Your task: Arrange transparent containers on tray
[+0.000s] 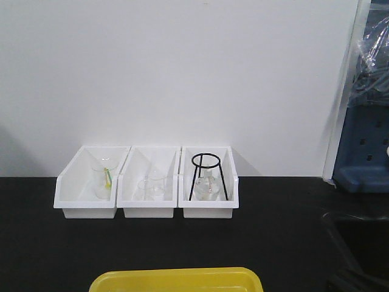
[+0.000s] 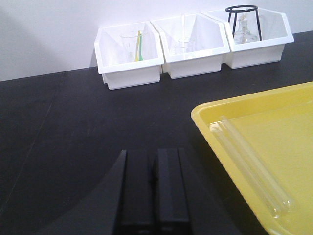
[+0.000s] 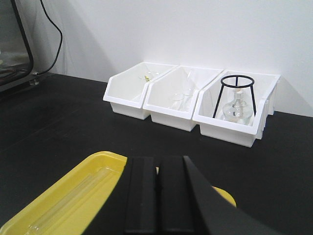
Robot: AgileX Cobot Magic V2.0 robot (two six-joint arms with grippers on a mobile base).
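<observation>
Progress looked well advanced, in my judgement: the yellow tray (image 2: 293,105) sat on the black bench (image 2: 73,127) just right of the left pincer (image 2: 155,196) and beneath the right pincer (image 3: 157,196), with two test tubes (image 2: 249,166) lying side by side along its near-left rim. Three white bins (image 2: 129,56) well ahead of both pincers held squat beakers, a yellow-green stick, an upright clear tube, a flask and a black ring stand (image 3: 235,95). Both pincers were clenched with nothing between their fingers, and only one further tube was in view, so little seemed left.
</observation>
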